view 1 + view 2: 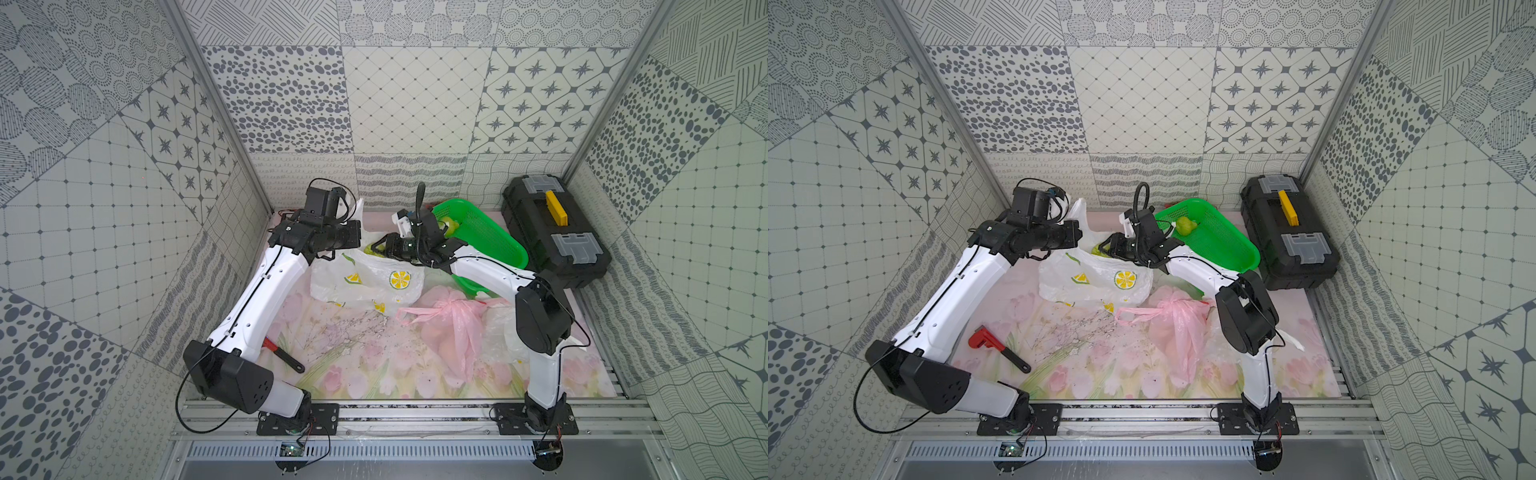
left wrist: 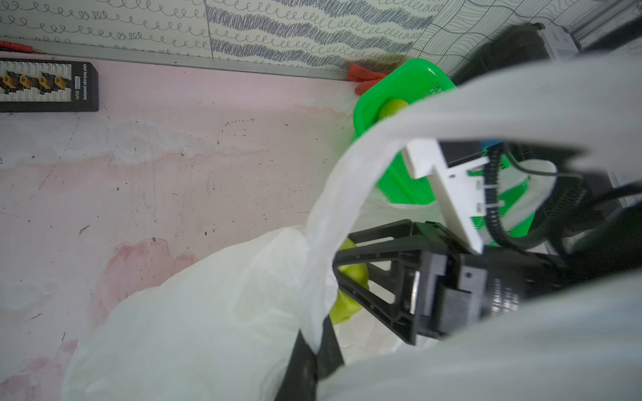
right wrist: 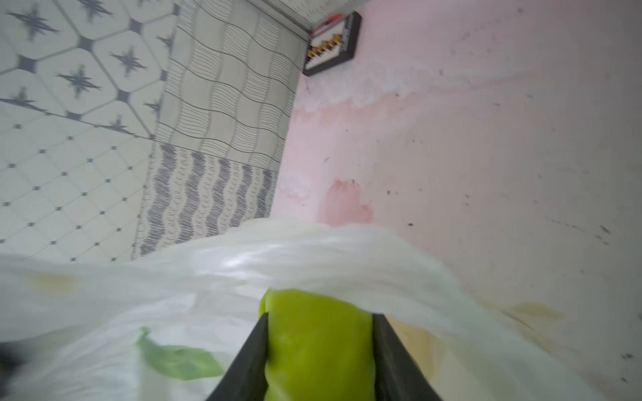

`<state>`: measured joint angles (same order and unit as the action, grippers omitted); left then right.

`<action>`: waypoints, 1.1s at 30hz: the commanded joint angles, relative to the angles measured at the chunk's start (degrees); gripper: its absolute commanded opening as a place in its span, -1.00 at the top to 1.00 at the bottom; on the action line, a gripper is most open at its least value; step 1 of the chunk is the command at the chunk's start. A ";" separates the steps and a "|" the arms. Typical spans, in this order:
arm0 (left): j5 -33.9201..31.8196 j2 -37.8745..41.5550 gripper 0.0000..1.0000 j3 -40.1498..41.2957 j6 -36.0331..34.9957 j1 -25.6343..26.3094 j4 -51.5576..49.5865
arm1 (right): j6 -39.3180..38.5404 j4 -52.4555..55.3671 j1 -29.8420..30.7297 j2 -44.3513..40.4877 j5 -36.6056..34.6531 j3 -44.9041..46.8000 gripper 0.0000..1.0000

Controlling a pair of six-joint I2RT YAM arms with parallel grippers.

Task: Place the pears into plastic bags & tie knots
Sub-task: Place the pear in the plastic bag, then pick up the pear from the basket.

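Grips a green pear [image 3: 318,347] in the right end effector [image 3: 321,316], jaws part spread and pressed on its two sides, right at the mouth of the lemon-print bag [image 1: 365,282], which lies near the middle of the tabletop, toward the far edge. Pinches the handle [image 2: 323,225] of that bag with the left end effector [image 2: 314,350], fingers pressed together on the thin plastic, holding the mouth up and open.

Seems well along. Shows a pink bag [image 1: 451,328] right of the middle, bulging and bunched at its top into what looks like a knot [image 1: 451,299]. Shows a pale bag [image 1: 496,328] just beside it, mostly hidden behind the right arm; cannot tell whether tied. Leaves a second pear [image 1: 1185,224] in the green basket [image 1: 490,237] toward the far right corner. Probably remaining: letting the held fruit go inside the bag, fetching the one from the basket, then knotting the handles.

Finds no brand or label to read. Carries only lemon-slice and green leaf prints on the open bag. Bears small white print on the black connector board [image 2: 45,85] at the far edge, too small to make out. Reads nothing on the black toolbox [image 1: 552,232] in the far right corner or on the red wrench [image 1: 984,338] near the left edge.
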<state>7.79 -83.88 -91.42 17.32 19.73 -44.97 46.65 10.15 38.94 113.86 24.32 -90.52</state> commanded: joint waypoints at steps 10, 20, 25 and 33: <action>-1.84 -1.92 1.00 2.95 -1.76 -1.30 0.94 | -12.01 13.42 -4.02 -8.77 2.36 -2.91 -0.63; -1.14 -3.76 1.00 4.21 0.20 -2.82 0.73 | -1.81 9.11 -25.47 -11.18 -4.71 0.01 -0.42; 1.17 -2.73 1.00 3.57 0.71 -2.30 2.09 | -3.27 17.89 -26.69 -0.93 -23.57 -8.72 -0.48; 1.44 -2.26 1.00 3.45 0.70 -1.27 1.82 | -4.70 26.94 -23.31 19.01 -32.32 -31.56 -0.59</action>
<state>7.99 -87.07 -87.37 17.54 17.87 -44.27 42.78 32.75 14.57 128.68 -2.52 -114.34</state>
